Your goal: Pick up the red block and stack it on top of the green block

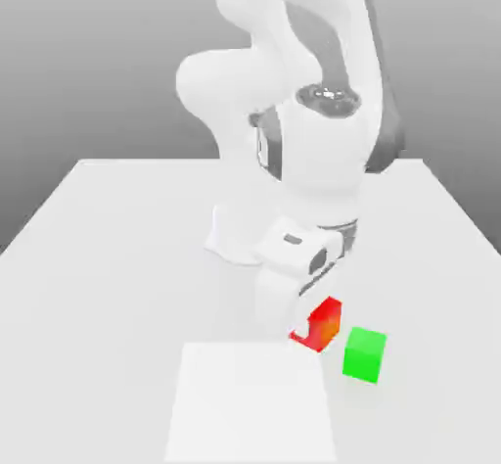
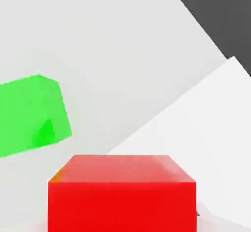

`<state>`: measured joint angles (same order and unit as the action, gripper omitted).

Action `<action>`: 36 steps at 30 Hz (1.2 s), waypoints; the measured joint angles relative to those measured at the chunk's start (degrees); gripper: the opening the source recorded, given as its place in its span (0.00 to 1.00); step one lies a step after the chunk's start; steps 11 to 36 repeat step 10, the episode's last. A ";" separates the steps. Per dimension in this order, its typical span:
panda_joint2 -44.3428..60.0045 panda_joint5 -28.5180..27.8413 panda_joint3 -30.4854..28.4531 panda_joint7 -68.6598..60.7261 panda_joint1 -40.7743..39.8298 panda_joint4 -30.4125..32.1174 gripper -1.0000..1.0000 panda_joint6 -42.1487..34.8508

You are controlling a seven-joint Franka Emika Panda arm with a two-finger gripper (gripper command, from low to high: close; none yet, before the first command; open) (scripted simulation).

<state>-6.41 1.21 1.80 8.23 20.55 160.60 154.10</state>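
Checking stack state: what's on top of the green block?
Nothing rests on the green block; its top face is bare in the exterior view. Its underside, and whatever lies beneath, is covered by the block itself.

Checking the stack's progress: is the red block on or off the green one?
Off. In the exterior view the red block is beside the green block, whose top is bare.

no readable text, no labels, no brand names, no numbers, no signs
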 joint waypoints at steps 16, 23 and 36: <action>11.29 -2.31 1.33 3.43 2.14 -0.18 1.00 11.13; 11.29 -2.31 1.33 3.43 2.14 -0.18 1.00 11.13; 11.29 -2.31 1.33 3.43 2.14 -0.18 1.00 11.13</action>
